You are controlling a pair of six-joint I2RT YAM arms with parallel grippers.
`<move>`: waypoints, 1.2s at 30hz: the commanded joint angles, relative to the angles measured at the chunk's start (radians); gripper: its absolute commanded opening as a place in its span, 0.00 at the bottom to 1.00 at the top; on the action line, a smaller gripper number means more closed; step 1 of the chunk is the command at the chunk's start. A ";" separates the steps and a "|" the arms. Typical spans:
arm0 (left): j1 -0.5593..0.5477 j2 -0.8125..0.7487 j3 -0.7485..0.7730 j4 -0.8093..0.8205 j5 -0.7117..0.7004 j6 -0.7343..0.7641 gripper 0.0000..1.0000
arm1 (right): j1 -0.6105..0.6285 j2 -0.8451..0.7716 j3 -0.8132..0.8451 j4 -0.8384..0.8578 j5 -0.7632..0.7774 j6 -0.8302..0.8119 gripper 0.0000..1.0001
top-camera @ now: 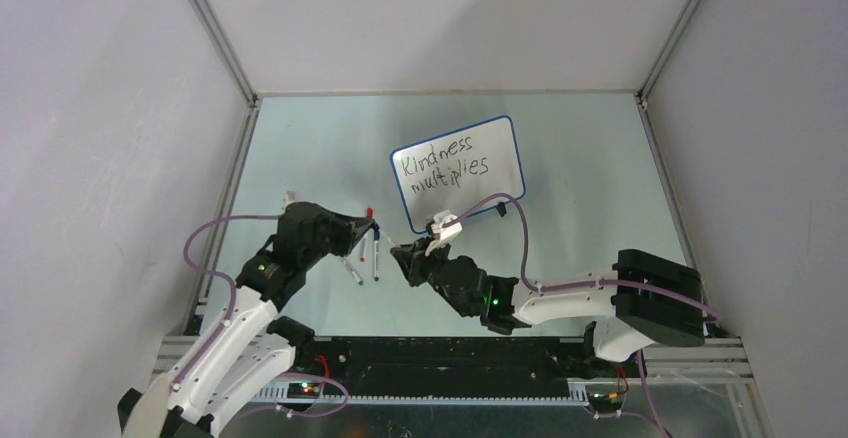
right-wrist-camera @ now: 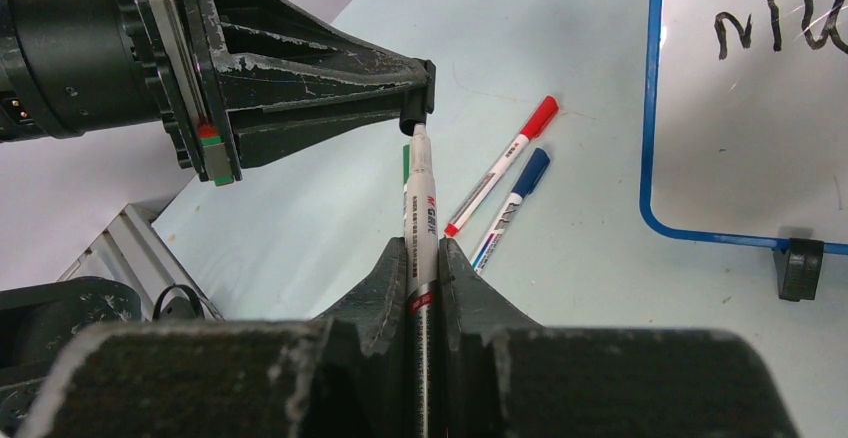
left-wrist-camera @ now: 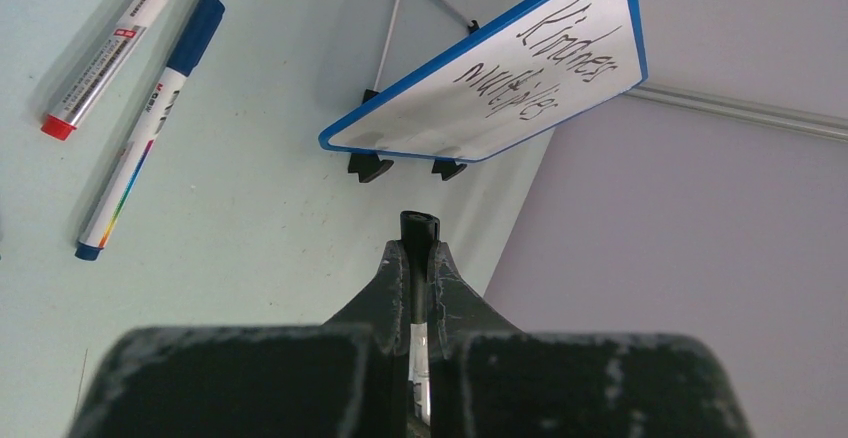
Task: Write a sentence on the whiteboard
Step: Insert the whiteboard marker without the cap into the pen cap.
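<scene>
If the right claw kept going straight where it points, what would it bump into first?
The black cap pinched by the left gripper. The marker that the right gripper holds points straight at it, its tip seemingly touching.

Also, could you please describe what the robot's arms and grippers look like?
The left arm and right arm share white shells near the base, black wrist sections and looping lilac cables, with small green lights on the joints. The left gripper and right gripper are black, tapered two-finger wedges with scuffed, whitish edges.
</scene>
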State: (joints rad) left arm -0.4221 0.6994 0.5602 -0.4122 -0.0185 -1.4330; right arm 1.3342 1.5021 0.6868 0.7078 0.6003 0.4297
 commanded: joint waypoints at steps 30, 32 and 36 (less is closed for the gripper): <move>-0.012 -0.007 -0.057 0.089 0.088 -0.030 0.00 | -0.055 0.150 0.186 0.020 0.024 -0.104 0.00; -0.018 -0.009 -0.064 0.096 0.090 -0.032 0.00 | -0.062 0.177 0.220 0.009 0.023 -0.120 0.00; -0.048 -0.008 -0.080 0.120 0.084 -0.043 0.00 | -0.075 0.227 0.279 -0.012 0.019 -0.143 0.00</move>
State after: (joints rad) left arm -0.4179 0.7048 0.4946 -0.3180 -0.0586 -1.4593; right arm 1.2881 1.6855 0.8707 0.6636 0.6037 0.3355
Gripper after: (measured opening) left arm 0.022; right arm 0.141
